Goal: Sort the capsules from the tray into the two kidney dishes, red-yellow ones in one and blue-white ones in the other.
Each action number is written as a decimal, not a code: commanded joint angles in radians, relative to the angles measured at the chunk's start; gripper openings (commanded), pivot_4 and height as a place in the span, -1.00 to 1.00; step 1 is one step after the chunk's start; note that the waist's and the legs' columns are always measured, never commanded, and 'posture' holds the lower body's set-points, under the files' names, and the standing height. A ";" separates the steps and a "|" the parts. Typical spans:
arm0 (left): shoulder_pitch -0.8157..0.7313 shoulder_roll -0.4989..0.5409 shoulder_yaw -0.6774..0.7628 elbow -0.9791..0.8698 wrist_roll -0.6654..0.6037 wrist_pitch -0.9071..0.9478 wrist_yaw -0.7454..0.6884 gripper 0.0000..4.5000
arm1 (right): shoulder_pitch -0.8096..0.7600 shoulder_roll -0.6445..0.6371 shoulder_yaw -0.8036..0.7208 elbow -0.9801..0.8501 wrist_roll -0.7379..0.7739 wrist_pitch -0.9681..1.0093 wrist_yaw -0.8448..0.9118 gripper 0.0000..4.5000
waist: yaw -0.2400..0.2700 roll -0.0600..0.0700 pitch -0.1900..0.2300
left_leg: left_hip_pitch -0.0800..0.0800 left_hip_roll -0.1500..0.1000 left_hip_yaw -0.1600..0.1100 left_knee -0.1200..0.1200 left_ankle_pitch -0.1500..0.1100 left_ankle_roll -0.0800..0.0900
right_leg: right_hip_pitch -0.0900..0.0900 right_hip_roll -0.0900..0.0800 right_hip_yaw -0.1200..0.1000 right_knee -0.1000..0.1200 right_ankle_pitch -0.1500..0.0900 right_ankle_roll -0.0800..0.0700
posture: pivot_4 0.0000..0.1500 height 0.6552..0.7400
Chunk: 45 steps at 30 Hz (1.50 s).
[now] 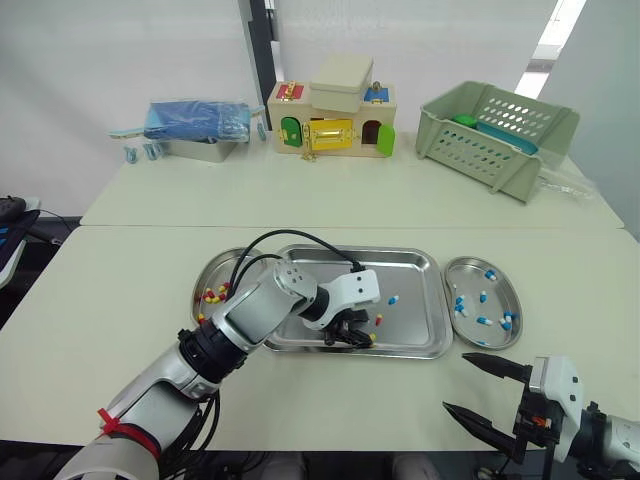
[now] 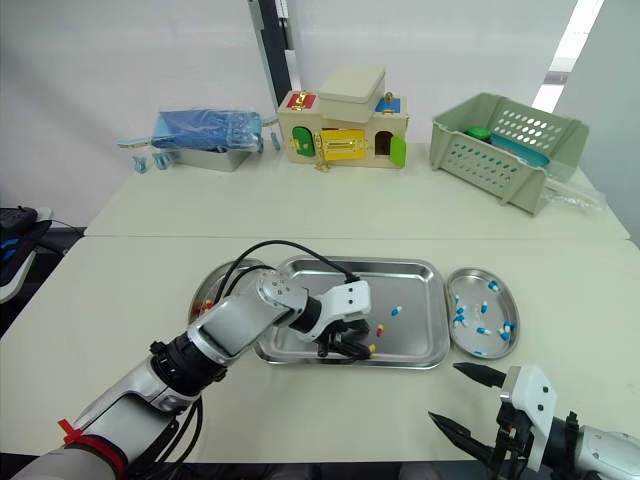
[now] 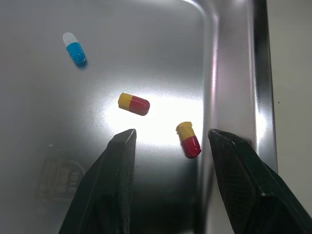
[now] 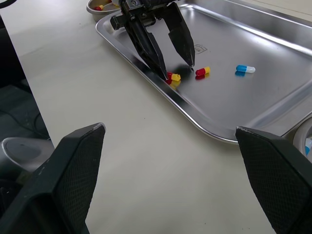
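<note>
A steel tray [image 1: 410, 262] lies between two kidney dishes. The left dish [image 1: 214, 272] holds red-yellow capsules, the right dish [image 1: 468, 268] blue-white ones. My left gripper [image 3: 171, 131] is open, tips down close over the tray's floor by its front rim. One red-yellow capsule [image 3: 189, 140] lies between its fingers, touching neither. A second red-yellow capsule [image 3: 134, 103] and a blue-white capsule [image 3: 74, 48] lie just beyond on the tray. My right gripper [image 1: 455, 382] hangs open with nothing in it, over the table in front of the right dish.
On the far table stand a green basket [image 1: 500, 135], a toy house [image 1: 335, 120] and a blue-topped metal box [image 1: 200, 125]. The left arm's black cable [image 1: 290, 240] arcs over the tray's back left part.
</note>
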 commanded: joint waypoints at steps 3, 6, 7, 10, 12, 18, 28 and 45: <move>-0.001 -0.018 -0.031 0.010 0.054 -0.065 0.006 -0.12 | 0.014 0.005 -0.015 -0.029 0.017 -0.020 0.000 1.00 | 0.001 0.000 0.000 | 0.000 0.000 0.000 0.000 0.000 0.000 | 0.000 0.000 0.000 0.000 0.000 0.000 | 1.00 1.00; 0.002 -0.025 -0.032 0.018 0.066 -0.078 0.004 -0.45 | 0.017 0.006 -0.013 -0.030 0.017 -0.021 -0.003 1.00 | 0.000 0.000 0.000 | 0.000 0.000 0.000 0.000 0.000 0.000 | 0.000 0.000 0.000 0.000 0.000 0.000 | 1.00 1.00; 0.002 -0.027 -0.032 0.019 0.069 -0.081 0.002 -0.59 | 0.018 0.007 -0.013 -0.030 0.017 -0.021 -0.004 1.00 | 0.000 0.000 0.000 | 0.000 0.000 0.000 0.000 0.000 0.000 | 0.000 0.000 0.000 0.000 0.000 0.000 | 1.00 1.00; 0.002 -0.030 -0.033 0.029 0.085 -0.096 0.001 -0.98 | 0.017 0.009 -0.012 -0.030 0.017 -0.021 -0.006 1.00 | 0.000 0.000 0.000 | 0.000 0.000 0.000 0.000 0.000 0.000 | 0.000 0.000 0.000 0.000 0.000 0.000 | 1.00 1.00; 0.002 -0.030 -0.031 0.034 0.092 -0.102 0.000 -0.98 | 0.016 0.009 -0.011 -0.030 0.017 -0.019 -0.007 1.00 | 0.000 0.000 0.000 | 0.000 0.000 0.000 0.000 0.000 0.000 | 0.000 0.000 0.000 0.000 0.000 0.000 | 1.00 1.00; 0.001 -0.027 -0.022 0.043 0.099 -0.113 -0.008 -0.98 | 0.008 0.009 -0.007 -0.029 0.017 -0.016 -0.011 1.00 | 0.000 0.000 0.000 | 0.000 0.000 0.000 0.000 0.000 0.000 | 0.000 0.000 0.000 0.000 0.000 0.000 | 1.00 1.00; -0.008 0.036 0.087 -0.055 -0.010 -0.027 -0.083 -0.98 | 0.015 0.010 -0.005 -0.031 0.019 -0.024 -0.007 1.00 | -0.001 0.000 0.000 | 0.000 0.000 0.000 0.000 0.000 0.000 | 0.000 0.000 0.000 0.001 0.000 0.000 | 1.00 1.00; 0.183 0.399 0.510 -0.219 -0.141 0.249 0.051 -0.98 | -0.039 -0.023 0.080 -0.004 -0.009 -0.064 0.039 1.00 | -0.003 0.000 0.000 | 0.001 0.000 -0.001 0.000 0.000 0.000 | 0.000 0.000 0.000 0.001 0.000 0.000 | 1.00 1.00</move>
